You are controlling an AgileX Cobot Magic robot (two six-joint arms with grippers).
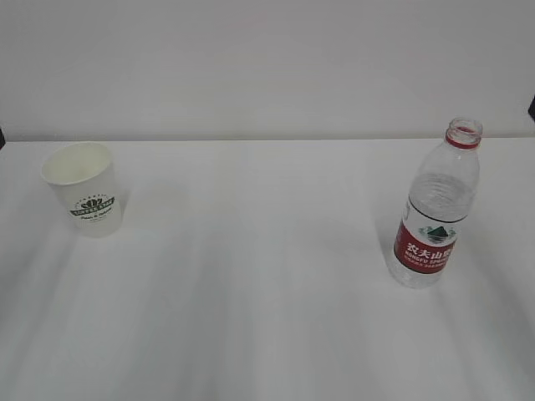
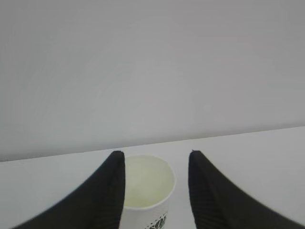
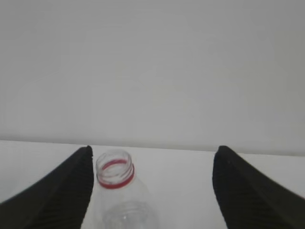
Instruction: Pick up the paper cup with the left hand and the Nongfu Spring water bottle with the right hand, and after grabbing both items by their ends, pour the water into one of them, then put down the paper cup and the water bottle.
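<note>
Your left hand (image 2: 155,191) has its jaws spread, and the paper cup (image 2: 147,191) stands well beyond them, lined up close to the left finger (image 2: 102,195) in the view while a gap shows on the right; that finger isn't touching the cup wall yet. Your right hand (image 3: 152,191) is spread wider, and the water bottle (image 3: 116,195), also still beyond the fingers, looks off-centre, its red-ringed open neck appearing just beside the left finger (image 3: 62,195) with plenty of room on the other side.

Nothing is pinched yet. Both things stand upright on the white table (image 1: 267,276), long axes vertical — cup (image 1: 84,200) at the far left, bottle (image 1: 435,209) at the right, well apart. Just a dark tip of each gripper shows at the side edges of the exterior view.

Each hand is still well short of its own thing. The coming grasp probably turns on centring each pair of jaws first — otherwise the near finger may nudge the cup or tip the open bottle.
</note>
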